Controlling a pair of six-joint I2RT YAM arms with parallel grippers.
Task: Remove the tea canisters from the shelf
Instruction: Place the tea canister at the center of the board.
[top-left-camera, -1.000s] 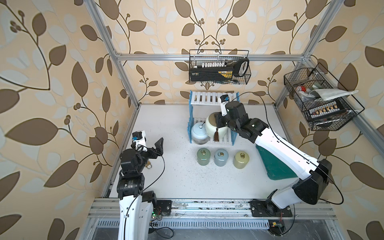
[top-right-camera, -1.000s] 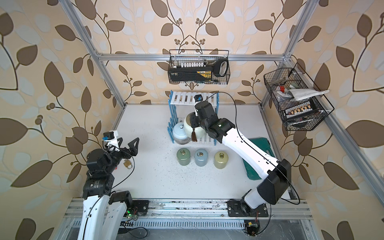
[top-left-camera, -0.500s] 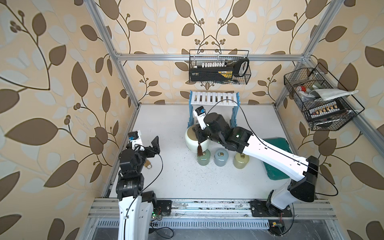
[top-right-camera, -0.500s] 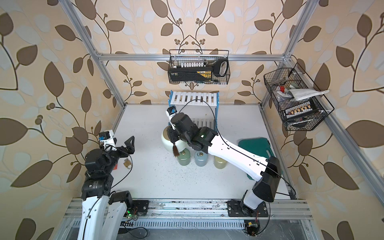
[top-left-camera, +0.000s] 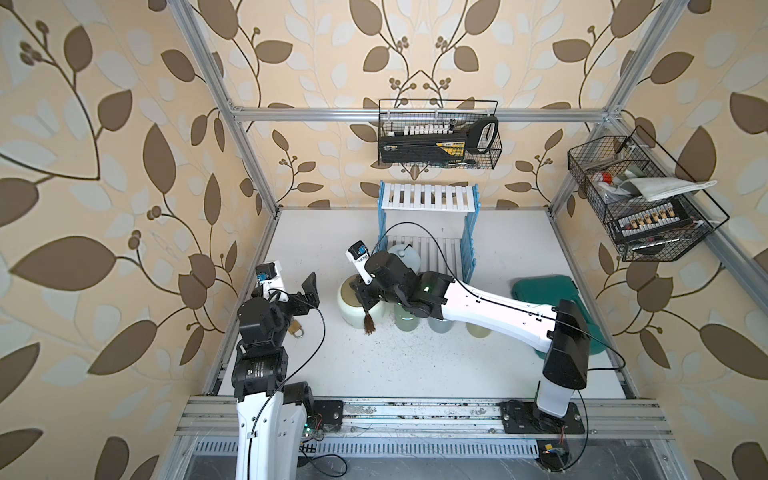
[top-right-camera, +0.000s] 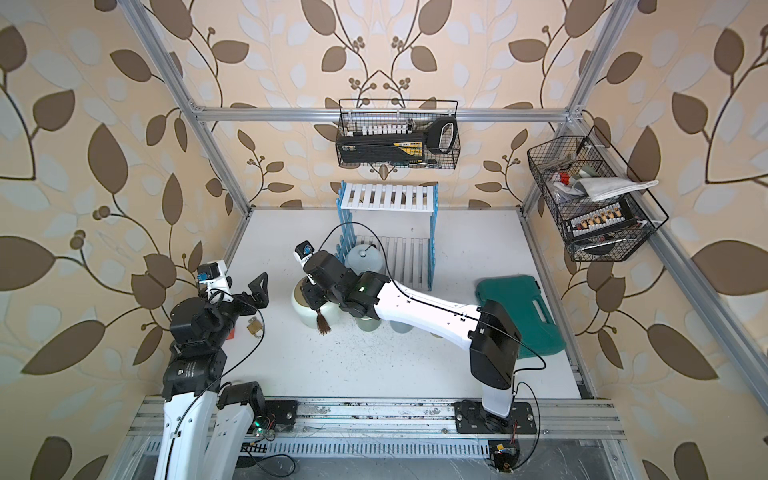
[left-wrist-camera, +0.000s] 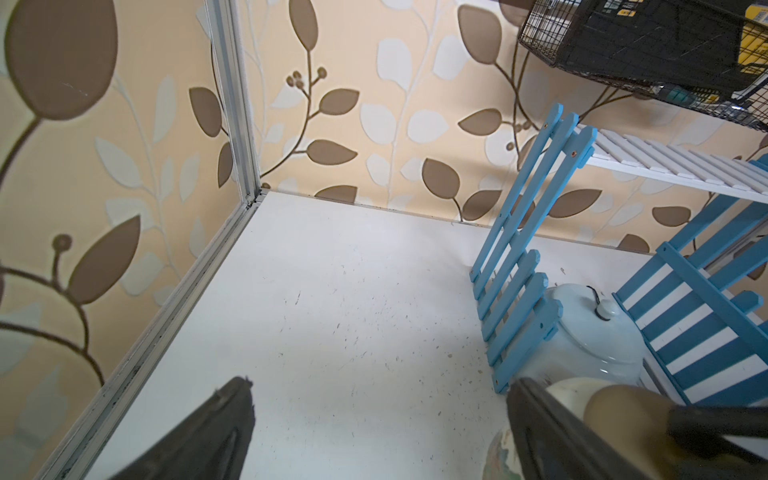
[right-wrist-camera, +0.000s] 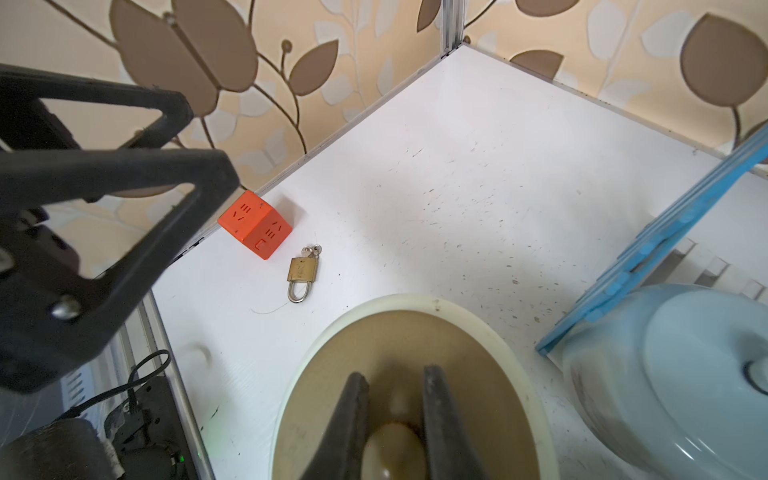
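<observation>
– The pale blue canister (right-wrist-camera: 665, 374)?
– Glossy and smooth, like glazed ceramic. The cream canister (right-wrist-camera: 415, 302) has a duller brownish lid.
– The shelf (left-wrist-camera: 665, 164)?
– Painted wood by the look, matt.
– And the padlock (right-wrist-camera: 302, 270)?
– Brass-coloured metal with a shiny shackle. The orange cube (right-wrist-camera: 253, 224) is matt plastic, the table (right-wrist-camera: 457, 166) matt white, speckled

No legible text is showing in any view. The black case (top-left-camera: 424, 153) in the wire basket (top-left-camera: 493, 158) is carrying a yellow label (top-left-camera: 451, 146), too small to read. The orange cube (right-wrist-camera: 254, 224) is showing only socket-slot marks. The padlock (right-wrist-camera: 302, 270) is bearing an unreadable engraving
</observation>
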